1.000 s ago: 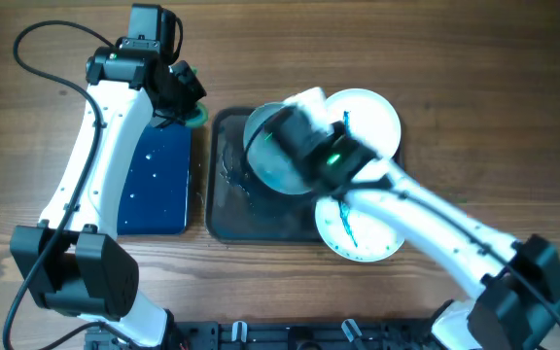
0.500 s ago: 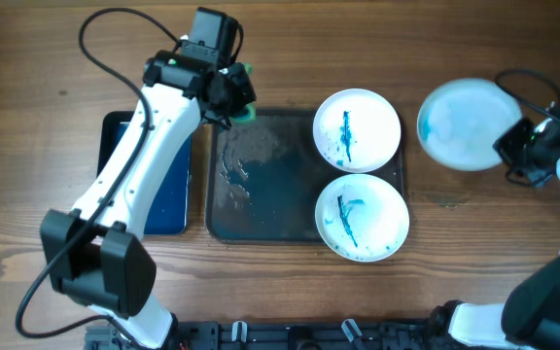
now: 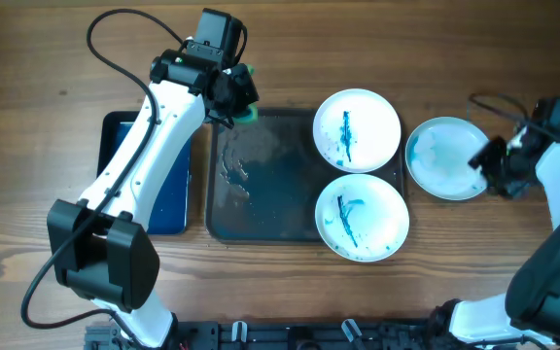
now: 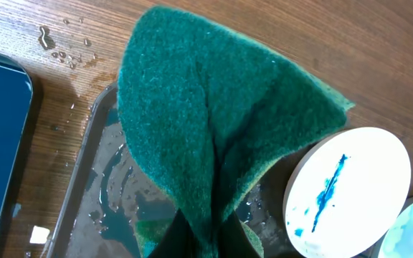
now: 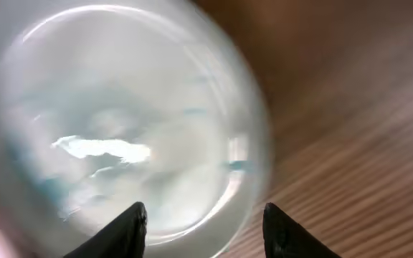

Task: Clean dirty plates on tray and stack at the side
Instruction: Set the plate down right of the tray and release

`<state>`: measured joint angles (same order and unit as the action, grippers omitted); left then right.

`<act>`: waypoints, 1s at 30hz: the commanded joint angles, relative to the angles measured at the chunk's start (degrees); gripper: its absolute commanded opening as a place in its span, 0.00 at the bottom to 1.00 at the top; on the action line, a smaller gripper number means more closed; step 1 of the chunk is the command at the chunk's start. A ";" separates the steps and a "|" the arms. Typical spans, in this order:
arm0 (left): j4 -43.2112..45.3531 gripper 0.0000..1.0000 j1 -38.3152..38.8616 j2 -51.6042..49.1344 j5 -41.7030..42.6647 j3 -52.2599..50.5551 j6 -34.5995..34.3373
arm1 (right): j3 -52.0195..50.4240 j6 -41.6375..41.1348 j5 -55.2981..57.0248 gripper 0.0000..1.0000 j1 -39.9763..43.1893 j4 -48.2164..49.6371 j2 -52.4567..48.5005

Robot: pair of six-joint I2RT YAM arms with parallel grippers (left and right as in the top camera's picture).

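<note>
Two dirty plates (image 3: 357,130) (image 3: 362,217) with blue streaks lie on the right half of the dark grey tray (image 3: 261,194). A third plate (image 3: 443,158), pale teal-smeared, lies on the wood just right of the tray. My right gripper (image 3: 492,161) is at that plate's right edge, and in the right wrist view it (image 5: 205,208) stands open over the blurred plate (image 5: 120,122). My left gripper (image 3: 233,95) is shut on the green cloth (image 3: 247,109) above the tray's far left corner. In the left wrist view the cloth (image 4: 214,122) hides most of the gripper (image 4: 210,242).
A glossy blue tray (image 3: 149,180) lies left of the grey tray, under my left arm. Water pools on the grey tray's left half (image 4: 113,201), and drops sit on the wood (image 4: 63,54). Cables trail at the far left and far right.
My right arm carried the third plate off the tray to the table beside it, and its jaws have parted. My left arm swung from the blue tray to the grey tray's corner.
</note>
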<state>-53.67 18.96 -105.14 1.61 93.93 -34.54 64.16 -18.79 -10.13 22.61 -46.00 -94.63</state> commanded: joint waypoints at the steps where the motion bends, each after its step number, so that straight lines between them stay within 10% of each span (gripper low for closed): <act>1: 0.33 0.04 -0.11 -0.20 0.26 0.42 1.36 | 9.11 8.24 -14.64 0.54 -6.71 0.28 0.33; 8: 0.31 0.04 -0.11 -0.22 0.28 0.42 1.33 | 18.91 10.47 -2.73 0.50 -23.17 0.44 -9.25; 11: 0.28 0.04 -0.11 -0.22 0.28 0.42 1.33 | 18.91 9.68 -1.79 0.34 -23.78 -0.81 -13.90; 30: -0.17 0.04 -0.11 -0.20 0.26 0.42 1.62 | 18.75 15.82 5.79 0.17 -23.89 2.23 -23.91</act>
<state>-53.74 18.96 -105.14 1.61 93.93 -34.13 82.65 -3.55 -5.26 -1.21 -43.81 -117.54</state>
